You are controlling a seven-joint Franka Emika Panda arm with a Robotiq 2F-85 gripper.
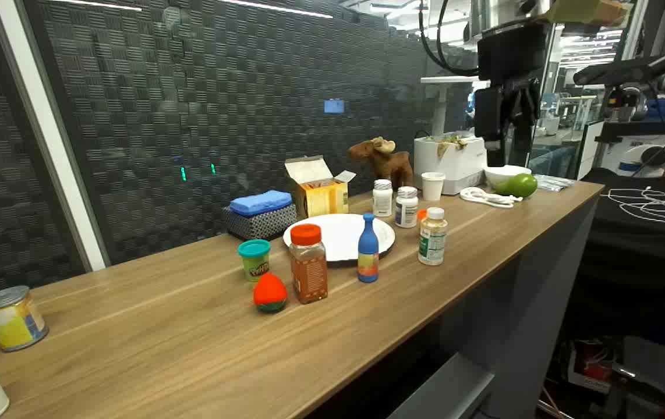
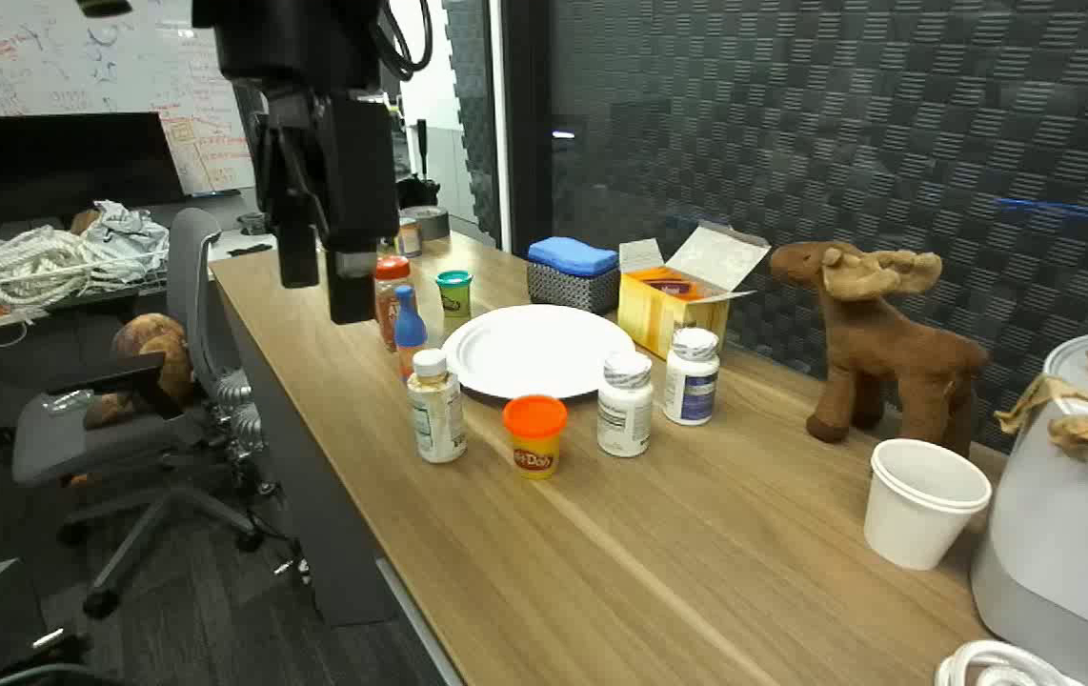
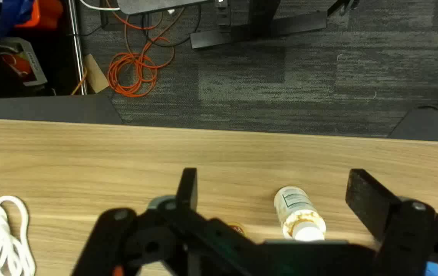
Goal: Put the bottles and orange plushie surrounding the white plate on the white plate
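In an exterior view: white plate (image 1: 335,233), bare, on table (image 1: 193,331); orange plushie (image 1: 270,293) and red-lidded jar (image 1: 309,269) to its near left. In an exterior view: green-labelled bottle (image 2: 437,410), just left of orange-lidded tub (image 2: 534,440). In the wrist view: fingers (image 3: 368,205) spread, holding nothing; bottle below, off-centre between them. Likely step: grasp this bottle; centre it first, descend straight, avoid the tub, pinch mid-height.
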